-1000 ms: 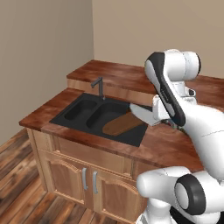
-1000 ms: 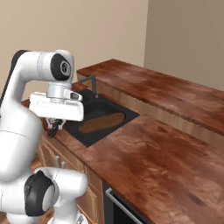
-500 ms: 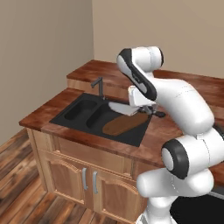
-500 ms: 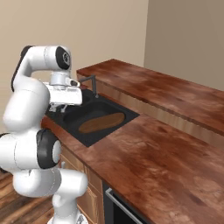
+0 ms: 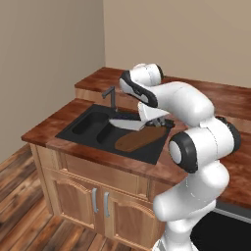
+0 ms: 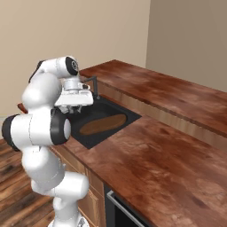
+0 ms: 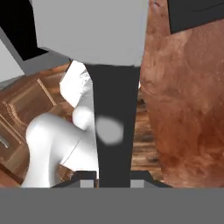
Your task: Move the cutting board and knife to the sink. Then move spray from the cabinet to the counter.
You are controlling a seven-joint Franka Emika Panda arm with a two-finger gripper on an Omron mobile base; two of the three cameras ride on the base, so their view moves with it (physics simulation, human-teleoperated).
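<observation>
- We see the sink, a black double basin set into the reddish-brown wooden counter, with a dark faucet at its back edge.
- We see the cutting board, a flat dark-brown oblong with rounded ends, lying in the right basin; from the right base view it lies lengthwise in the basin nearest the open counter.
- We see the knife with its broad, pointed silver blade held roughly level over the sink, tip toward the left basin, just above the left end of the board.
- In the hand view the knife shows a black handle running up between the fingers and the wide grey blade beyond.
- We see the gripper closed tight on the knife's handle, hanging over the right basin; from the right it sits under the white wrist, in front of the faucet.
</observation>
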